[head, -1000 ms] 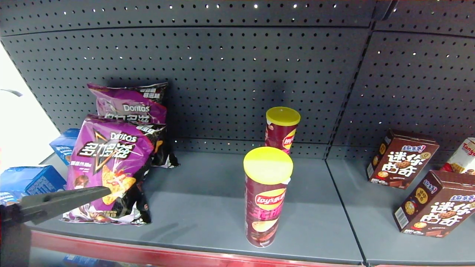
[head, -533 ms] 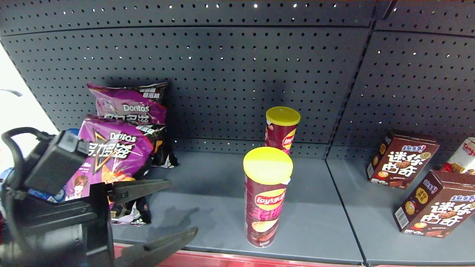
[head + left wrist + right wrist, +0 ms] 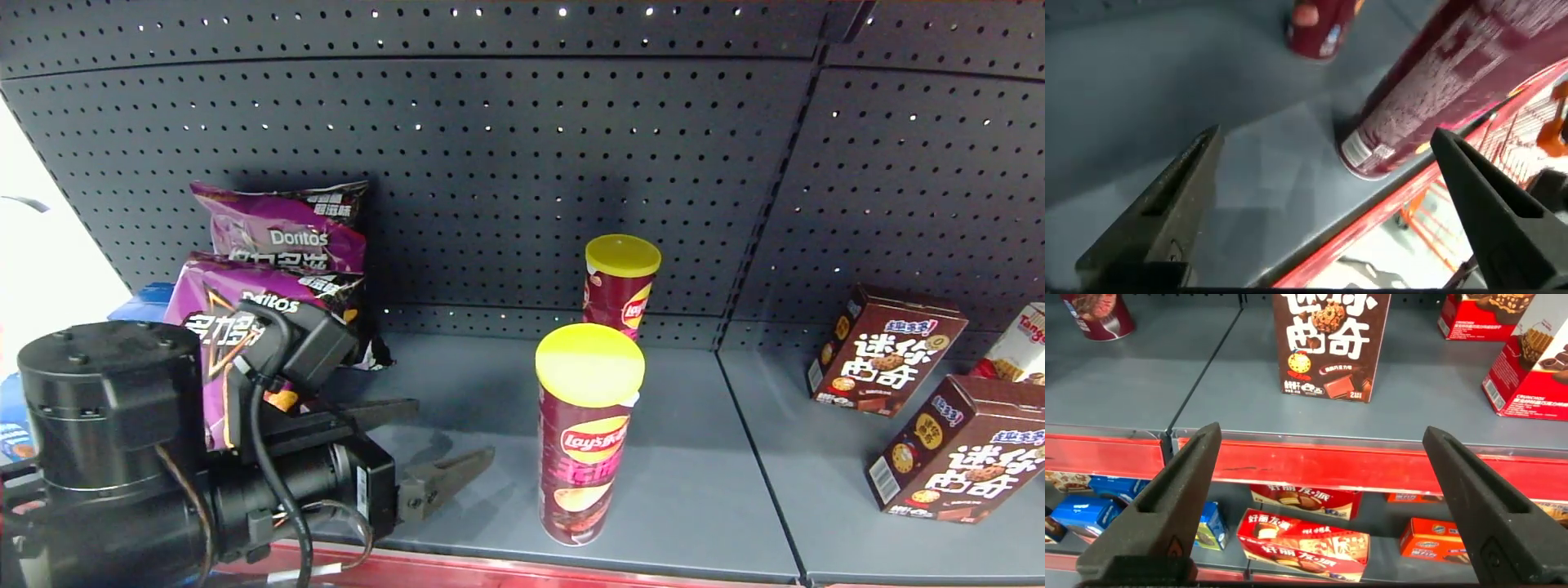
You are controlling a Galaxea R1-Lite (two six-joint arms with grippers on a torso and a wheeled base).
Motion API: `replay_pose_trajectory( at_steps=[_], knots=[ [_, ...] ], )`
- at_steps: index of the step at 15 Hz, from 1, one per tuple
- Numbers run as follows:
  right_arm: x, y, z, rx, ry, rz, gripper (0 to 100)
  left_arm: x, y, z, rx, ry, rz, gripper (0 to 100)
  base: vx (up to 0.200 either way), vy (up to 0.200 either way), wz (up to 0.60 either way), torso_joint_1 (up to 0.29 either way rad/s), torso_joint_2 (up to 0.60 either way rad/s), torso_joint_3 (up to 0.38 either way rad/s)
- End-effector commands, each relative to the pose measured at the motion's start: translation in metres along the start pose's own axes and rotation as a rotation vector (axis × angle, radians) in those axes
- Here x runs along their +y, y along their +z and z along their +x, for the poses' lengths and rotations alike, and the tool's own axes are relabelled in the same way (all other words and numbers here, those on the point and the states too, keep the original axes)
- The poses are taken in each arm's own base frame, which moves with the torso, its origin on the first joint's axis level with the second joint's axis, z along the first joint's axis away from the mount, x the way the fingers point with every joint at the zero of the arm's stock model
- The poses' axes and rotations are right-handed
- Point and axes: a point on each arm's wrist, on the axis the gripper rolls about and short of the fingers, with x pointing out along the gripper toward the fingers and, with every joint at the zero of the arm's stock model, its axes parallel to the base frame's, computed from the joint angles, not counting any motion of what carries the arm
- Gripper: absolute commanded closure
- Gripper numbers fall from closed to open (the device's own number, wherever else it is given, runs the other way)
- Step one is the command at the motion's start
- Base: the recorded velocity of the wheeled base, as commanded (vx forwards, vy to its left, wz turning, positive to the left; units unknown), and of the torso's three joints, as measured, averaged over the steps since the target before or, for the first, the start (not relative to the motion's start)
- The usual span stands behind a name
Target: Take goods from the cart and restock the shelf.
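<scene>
Can [image 3: 589,433] stands near your left fingers [image 3: 445,475]; they and your right fingers [image 3: 1167,498] are apart, empty: move the left on toward it, still open.

3 views, 1 shelf [image 3: 702,498]
Head looks down on the front can [image 3: 586,457]; only the left wrist view shares it, closest.
</scene>
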Motion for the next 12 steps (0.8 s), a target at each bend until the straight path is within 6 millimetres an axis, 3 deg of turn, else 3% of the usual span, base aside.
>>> replay_pose_trajectory(
  at_steps=[1, 6, 12],
  knots=[
    [0.000, 0.000, 0.000, 0.001, 0.000, 0.000, 0, -0.001, -0.009, 0.010, 0.049, -0.004, -0.002, 0, 0.000, 0.000, 0.00, 0.000, 0.00, 0.000],
    [0.000, 0.000, 0.000, 0.001, 0.000, 0.000, 0, -0.003, -0.024, 0.020, 0.123, -0.020, 0.008, 0, 0.000, 0.000, 0.00, 0.000, 0.00, 0.000],
    [0.000, 0.000, 0.000, 0.001, 0.000, 0.000, 0, -0.001, -0.017, 0.043, 0.104, -0.008, 0.011, 0, 0.000, 0.000, 0.00, 0.000, 0.00, 0.000]
  ],
)
